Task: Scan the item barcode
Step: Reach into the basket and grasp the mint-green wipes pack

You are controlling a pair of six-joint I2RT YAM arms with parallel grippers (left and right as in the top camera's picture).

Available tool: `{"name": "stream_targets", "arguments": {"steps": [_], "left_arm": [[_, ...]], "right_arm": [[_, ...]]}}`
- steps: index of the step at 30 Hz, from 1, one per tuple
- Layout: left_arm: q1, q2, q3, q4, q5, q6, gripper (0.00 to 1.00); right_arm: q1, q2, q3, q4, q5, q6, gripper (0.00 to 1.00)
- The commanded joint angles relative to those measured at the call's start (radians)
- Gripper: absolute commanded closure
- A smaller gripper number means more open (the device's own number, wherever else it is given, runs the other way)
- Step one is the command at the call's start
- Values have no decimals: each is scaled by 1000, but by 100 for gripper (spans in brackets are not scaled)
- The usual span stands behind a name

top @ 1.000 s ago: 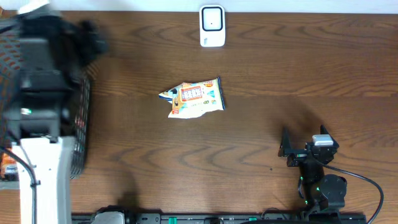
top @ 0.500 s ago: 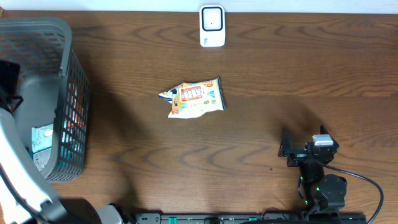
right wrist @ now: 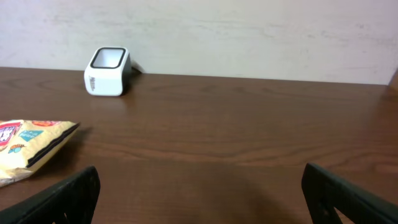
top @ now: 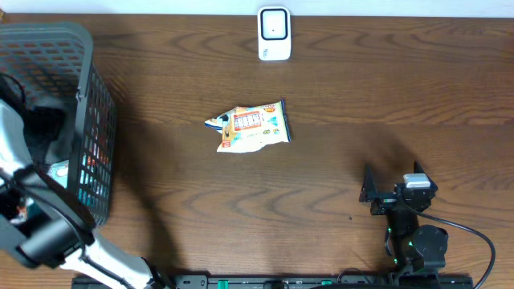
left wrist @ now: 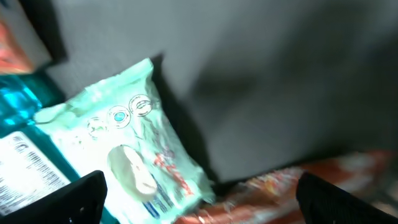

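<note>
Right tool (top: 371,193) is wide open and holds nothing. It hangs well above the table (top: 361,104), near the front edge. The snack bag (top: 250,128) lies flat in the middle of the table, well apart from that tool, off to its left and farther back. The white scanner (top: 274,34) stands at the back edge, behind the bag and apart from it. The left tool (left wrist: 199,202) is open too and hangs over the inside of the gray basket (top: 48,34), far from the bag. Under it lie a pale green packet (left wrist: 127,155), a blue packet (left wrist: 18,162) with a barcode and an orange packet (left wrist: 311,180).
</note>
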Motion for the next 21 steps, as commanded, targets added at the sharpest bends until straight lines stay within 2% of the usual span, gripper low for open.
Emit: {"name": "stream_targets", "arguments": {"steps": [1, 14, 18, 19, 21], "left_arm": [[2, 67, -13, -22, -5, 31, 2], [2, 172, -47, 3, -16, 31, 2], [2, 173, -84, 33, -64, 32, 2], [2, 173, -94, 39, -89, 32, 9], [2, 173, -112, 45, -141, 32, 39]], "right_arm": [[4, 0, -1, -3, 8, 3, 1], [4, 0, -1, -3, 8, 3, 1], [4, 0, -1, -3, 8, 3, 1], [4, 0, -1, -3, 8, 3, 1], [4, 0, -1, -3, 8, 3, 1]]}}
